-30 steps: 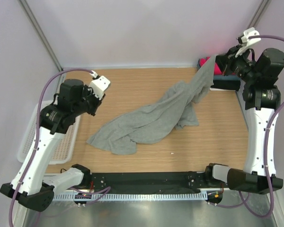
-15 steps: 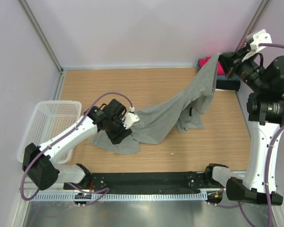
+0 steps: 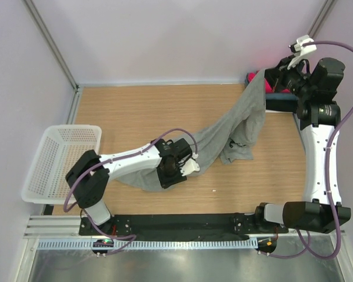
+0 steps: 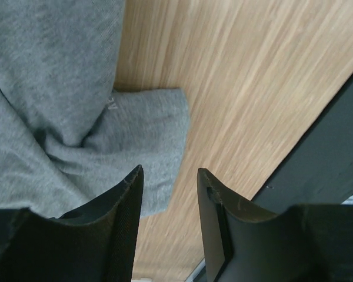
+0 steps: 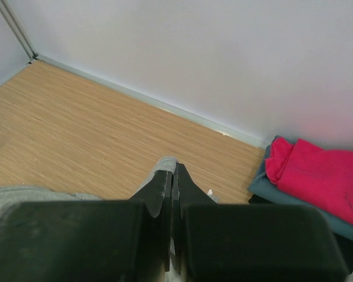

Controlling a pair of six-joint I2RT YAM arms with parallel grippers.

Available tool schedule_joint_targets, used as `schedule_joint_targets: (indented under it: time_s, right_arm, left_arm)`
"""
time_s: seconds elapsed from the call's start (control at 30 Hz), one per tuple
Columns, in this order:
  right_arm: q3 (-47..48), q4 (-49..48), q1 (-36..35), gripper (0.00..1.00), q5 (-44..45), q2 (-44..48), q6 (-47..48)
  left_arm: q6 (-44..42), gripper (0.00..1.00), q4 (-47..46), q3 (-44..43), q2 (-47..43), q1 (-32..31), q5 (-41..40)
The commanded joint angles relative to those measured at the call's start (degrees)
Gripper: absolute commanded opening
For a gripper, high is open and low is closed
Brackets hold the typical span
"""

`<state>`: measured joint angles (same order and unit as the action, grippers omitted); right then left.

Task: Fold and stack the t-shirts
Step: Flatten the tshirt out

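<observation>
Left arm has swung over to the near end of the grey t-shirt.
Now the left gripper hangs over that corner, jaws apart, holding nothing; the right gripper pinches the far end up high, far right. A grab looks next.

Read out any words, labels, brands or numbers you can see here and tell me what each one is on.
White print on the grey t-shirt: a few small letters, partly tucked into a fold, too small to read.
No other readable text in any view.
</observation>
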<state>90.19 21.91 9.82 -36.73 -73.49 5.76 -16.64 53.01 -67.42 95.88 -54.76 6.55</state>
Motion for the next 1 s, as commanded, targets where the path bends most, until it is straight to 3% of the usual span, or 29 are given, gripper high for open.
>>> schedule_joint_targets:
  time_s: [0.0,0.27,0.63,0.7,0.77,0.9,0.97]
  right_arm:
    - [1.1,-3.2,0.0,0.01,-0.6,1.8,0.9]
    - [-1.0,-4.2,-0.1,0.02,-0.8,1.1,1.4]
    - [-3.3,-5.0,-0.1,0.01,-1.3,1.6,0.8]
    - [-3.4,-5.1,-0.1,0.02,-1.2,1.7,0.9]
    - [-3.4,-5.2,-0.1,0.02,-1.1,1.8,1.0]
    - [-2.9,-4.8,0.0,0.02,-0.6,2.1,1.4]
    - [-2.0,-4.5,-0.1,0.02,0.0,2.4,2.1]
  left_arm:
    - [1.2,0.43,-1.7,-3.5,2.5,-0.2,-1.3]
    - [1.7,0.4,-0.4,-7.7,11.2,-0.3,-0.1]
    - [2.1,0.32,-1.3,-8.3,15.5,-0.3,-2.9]
    - [2.4,0.14,-1.2,-8.7,16.4,-0.3,-2.9]
    - [2.5,0.03,-0.9,-9.1,16.6,-0.3,-3.1]
    - [2.4,0.0,-0.2,-9.1,12.6,-0.3,-6.1]
    - [0.5,0.0,0.0,-9.5,5.3,-0.2,-11.1]
